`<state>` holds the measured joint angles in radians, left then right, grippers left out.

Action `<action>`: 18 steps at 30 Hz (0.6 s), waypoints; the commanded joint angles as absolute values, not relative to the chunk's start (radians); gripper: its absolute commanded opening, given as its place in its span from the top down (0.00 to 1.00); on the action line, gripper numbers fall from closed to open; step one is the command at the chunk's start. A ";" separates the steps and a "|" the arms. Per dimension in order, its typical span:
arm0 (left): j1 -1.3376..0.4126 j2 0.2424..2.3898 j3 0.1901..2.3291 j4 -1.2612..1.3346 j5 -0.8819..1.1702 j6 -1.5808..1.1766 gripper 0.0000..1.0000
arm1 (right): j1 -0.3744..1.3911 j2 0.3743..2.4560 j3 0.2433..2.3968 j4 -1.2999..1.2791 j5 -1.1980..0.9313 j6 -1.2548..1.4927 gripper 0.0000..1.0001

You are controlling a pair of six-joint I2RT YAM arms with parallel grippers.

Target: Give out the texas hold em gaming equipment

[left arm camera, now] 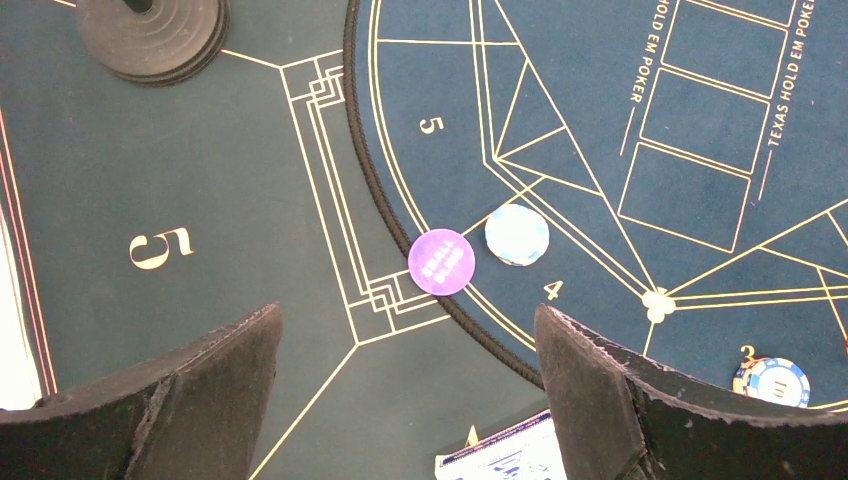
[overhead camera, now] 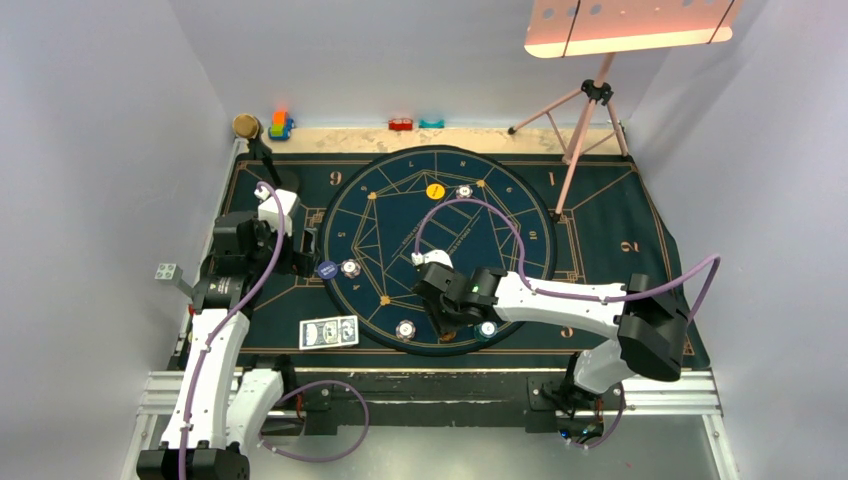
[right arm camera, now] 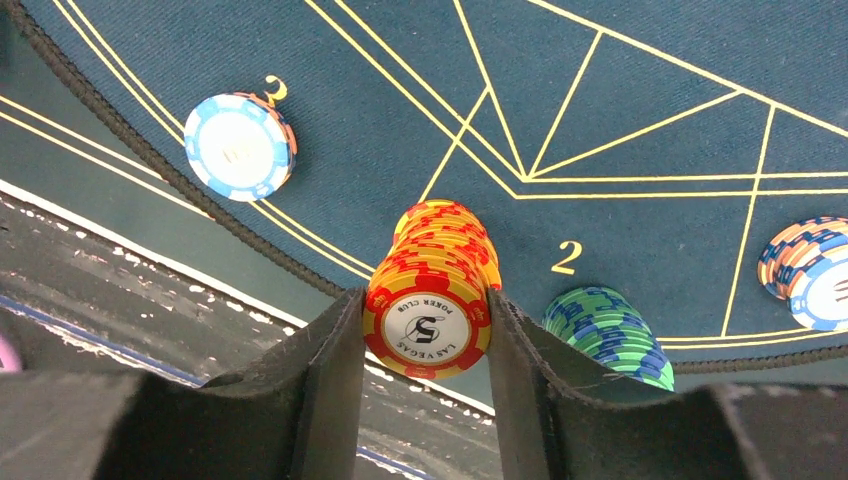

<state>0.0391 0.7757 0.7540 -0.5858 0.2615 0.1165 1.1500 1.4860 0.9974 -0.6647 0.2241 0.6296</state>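
Observation:
My right gripper is shut on a stack of red-and-yellow poker chips at the near rim of the round mat, by the number 2. A green-and-blue chip stack stands just right of it, and a blue-and-white chip lies by the 3. In the top view my right gripper is low over the mat's front edge. My left gripper is open and empty above the mat's left edge, near a purple-blue disc and a white chip. Banknotes lie near the front.
A yellow disc and a white chip lie at the far side of the round mat. The microphone stand's base sits far left. Toy blocks line the back wall. A tripod stands at the back right.

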 commanded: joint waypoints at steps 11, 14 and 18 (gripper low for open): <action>0.046 0.763 0.747 -0.561 0.276 0.131 0.00 | 1.155 1.463 1.065 -0.731 0.308 0.606 0.84; 0.046 0.762 0.747 -0.561 0.276 0.131 0.00 | 1.155 1.462 1.105 -0.754 0.318 0.601 0.89; 0.046 0.761 0.747 -0.561 0.277 0.130 0.00 | 1.155 1.462 1.159 -0.778 0.323 0.591 0.92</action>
